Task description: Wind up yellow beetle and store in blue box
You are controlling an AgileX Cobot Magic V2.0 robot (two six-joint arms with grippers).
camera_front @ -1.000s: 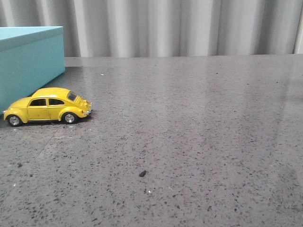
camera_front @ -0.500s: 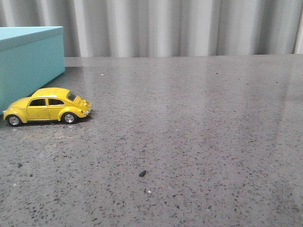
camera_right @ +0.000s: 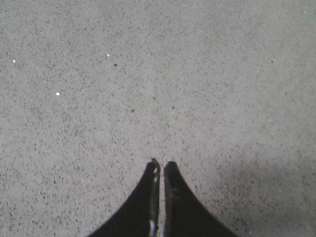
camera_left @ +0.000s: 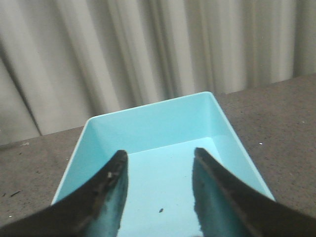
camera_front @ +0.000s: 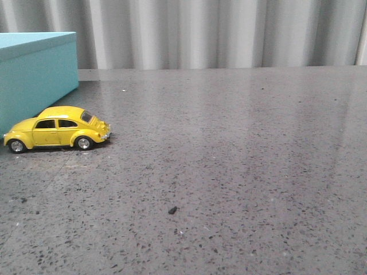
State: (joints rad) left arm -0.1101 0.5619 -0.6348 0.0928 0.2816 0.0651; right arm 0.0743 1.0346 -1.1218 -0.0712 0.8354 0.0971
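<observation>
Grey pleated curtains (camera_front: 229, 34) hang behind a speckled grey stone-look tabletop (camera_front: 229, 172), and on its left side the small glossy yellow toy beetle car (camera_front: 57, 133) stands on all four wheels, side-on to the front camera, just in front of the large light turquoise-blue rectangular box (camera_front: 34, 74); whether car and box touch cannot be told from this angle. The left wrist camera looks down into the box's open, matte blue interior (camera_left: 163, 143), bare apart from a tiny dark speck, with the left gripper (camera_left: 158, 170) pointing almost level towards it, its dark fingers spread apart and holding nothing. The right gripper (camera_right: 161, 170) hovers over bare tabletop, fingers pressed together on nothing. Neither arm shows in the front view. The car looks hard, light and slick-painted with a rounded roof, so a pinch there would likely slide; taking it across the flat door sides, between the wheels, seems the safer hold, and its free-rolling tyres mean a nudge could send it off. Any winding key or pull-back mechanism is not visible, the car's far side is hidden, and the box is cut off by the frame's left edge. A small dark crumb (camera_front: 172, 210) lies mid-table.
</observation>
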